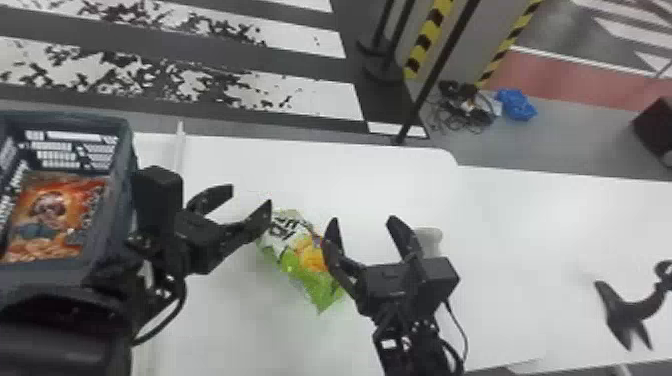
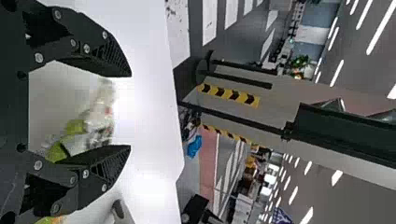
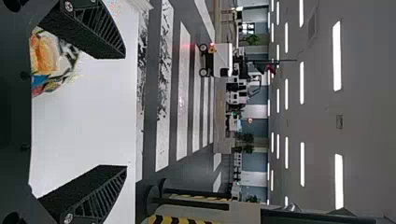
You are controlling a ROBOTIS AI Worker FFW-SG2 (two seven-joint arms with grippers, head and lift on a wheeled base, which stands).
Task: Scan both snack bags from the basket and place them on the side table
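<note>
Two white surfaces take up most of the work area: a tabletop (image 1: 220, 160) at centre and a second surface (image 1: 540, 225) adjoining it on the right. At the far left of the head view stands a dark blue-grey plastic basket (image 1: 121, 165) with slotted walls.

Left gripper (image 1: 251, 195), positioned between the basket and the middle of the tabletop: black fingers spread apart, nothing clamped. Right gripper (image 1: 363, 219), over the middle of the tabletop: fingers likewise apart, nothing clamped.

Green-and-white snack bag (image 1: 300, 250) with orange artwork: out of the basket, lying aslant on the tabletop between the two grippers. One finger of each gripper overlaps its edge in the head view; contact cannot be confirmed. Orange-red snack bag (image 1: 55, 220): inside the basket, lying on the bottom, printed face up.

Black forked object (image 1: 627, 310): on the right-hand surface, near the right edge of the head view; exact type cannot be determined. On the floor beyond the tables, a tangle of dark cables (image 1: 462, 107) sits just beside a crumpled blue item (image 1: 517, 104). Small pale object (image 1: 430, 237): just beside the right gripper, partly hidden behind it; type likewise undetermined.
</note>
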